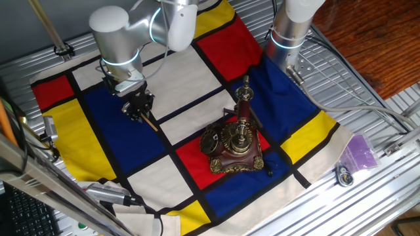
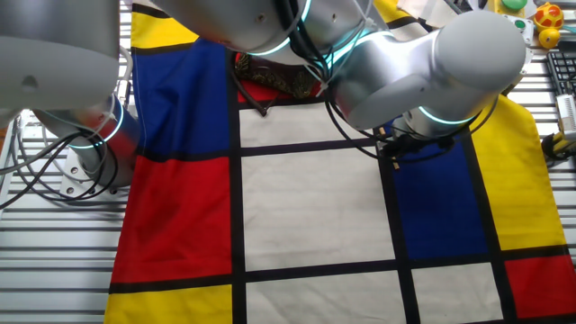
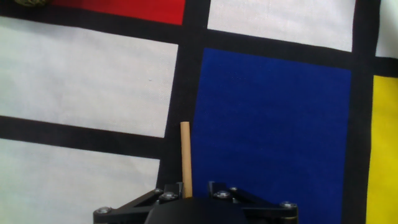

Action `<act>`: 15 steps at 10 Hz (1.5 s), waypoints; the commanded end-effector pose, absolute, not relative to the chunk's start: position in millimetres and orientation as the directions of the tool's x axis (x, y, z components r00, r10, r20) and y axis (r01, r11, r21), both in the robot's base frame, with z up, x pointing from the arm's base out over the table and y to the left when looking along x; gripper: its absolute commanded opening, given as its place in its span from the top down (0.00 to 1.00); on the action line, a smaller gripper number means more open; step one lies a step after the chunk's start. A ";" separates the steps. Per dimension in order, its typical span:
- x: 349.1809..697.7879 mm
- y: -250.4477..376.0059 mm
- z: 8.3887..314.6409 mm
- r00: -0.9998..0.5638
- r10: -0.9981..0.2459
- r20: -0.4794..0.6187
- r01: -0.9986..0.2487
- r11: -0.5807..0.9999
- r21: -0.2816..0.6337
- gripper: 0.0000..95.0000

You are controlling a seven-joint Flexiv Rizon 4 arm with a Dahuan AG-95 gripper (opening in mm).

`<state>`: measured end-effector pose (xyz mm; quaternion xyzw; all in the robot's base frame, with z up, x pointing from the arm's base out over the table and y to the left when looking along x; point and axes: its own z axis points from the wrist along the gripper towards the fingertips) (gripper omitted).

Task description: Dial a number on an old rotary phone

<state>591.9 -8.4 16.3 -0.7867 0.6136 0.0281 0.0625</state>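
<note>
The old rotary phone (image 1: pixel 233 148) stands on a red square of the cloth, with its dark red-brown base, brass trim and upright handset (image 1: pixel 243 99). My gripper (image 1: pixel 139 109) is well to its left, over a blue square. It is shut on a thin wooden stick (image 1: pixel 150 122) that lies nearly level over the cloth. In the hand view the stick (image 3: pixel 185 155) sticks out from between the jaws of the gripper (image 3: pixel 187 188), above a black stripe beside a blue square. In the other fixed view the arm hides most of the phone (image 2: pixel 281 84).
A colour-block cloth (image 1: pixel 197 72) covers the table. A second arm's base (image 1: pixel 289 33) stands at the back right. A purple bag (image 1: pixel 359 152) and a small round item (image 1: pixel 343 176) lie off the cloth at the right. Cables run along the metal table edge.
</note>
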 end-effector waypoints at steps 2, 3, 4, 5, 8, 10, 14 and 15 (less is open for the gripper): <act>591.3 -9.1 15.4 0.251 -0.960 -0.122 -0.967 -0.244 -0.065 0.80; 591.0 -9.2 14.0 0.252 -0.960 -0.122 -0.967 -0.245 -0.064 0.80; 590.7 -9.4 13.0 0.248 -0.961 -0.124 -0.968 -0.242 -0.063 0.80; 590.3 -9.4 11.6 0.244 -0.961 -0.127 -0.969 -0.238 -0.062 0.80; 589.4 -8.7 8.6 0.235 -0.962 -0.141 -0.972 -0.229 -0.060 0.80; 588.8 -8.2 6.9 0.233 -0.962 -0.145 -0.972 -0.226 -0.061 0.80; 588.0 -8.1 6.0 0.228 -0.961 -0.153 -0.973 -0.221 -0.061 0.80; 588.1 -8.1 6.2 0.227 -0.961 -0.155 -0.974 -0.220 -0.062 0.80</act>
